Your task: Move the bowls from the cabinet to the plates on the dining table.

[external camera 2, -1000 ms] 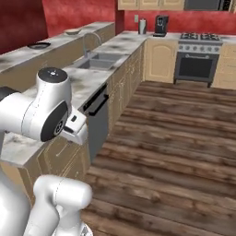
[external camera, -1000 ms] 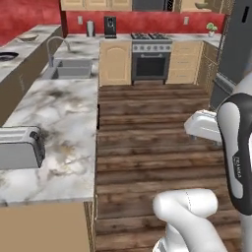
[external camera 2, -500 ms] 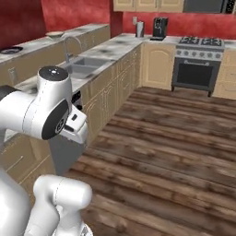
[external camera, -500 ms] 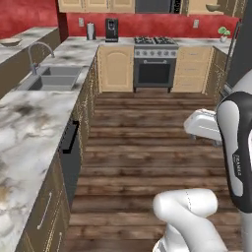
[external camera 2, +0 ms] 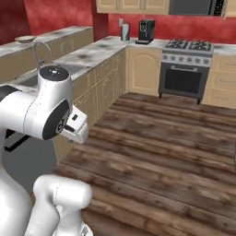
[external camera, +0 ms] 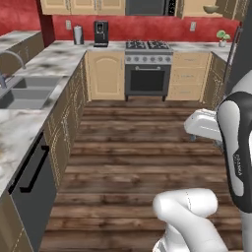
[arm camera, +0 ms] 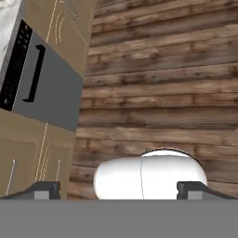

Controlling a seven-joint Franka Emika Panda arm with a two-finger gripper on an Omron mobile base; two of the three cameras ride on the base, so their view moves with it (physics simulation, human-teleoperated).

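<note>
My gripper points down at the wooden floor, its two dark fingertips wide apart with nothing between them, so it is open. The hand hangs in front of the arm at mid height, over bare floor. High at the far right, an olive-beige bowl sits in the light tan wall cabinet. A pale plate lies on the raised marble-topped dining table at the far left, behind the sink counter. Both are far from the gripper.
A stove stands at the back, with a coffee machine to its left. The sink counter and a dark dishwasher run along the left. A small potted plant stands at the back right. Wooden floor stretches ahead.
The whole picture has shifted: the base has turned and driven, so the toaster counter left the frame and the stove wall now faces me. The arm keeps its pose, gripper still open.
</note>
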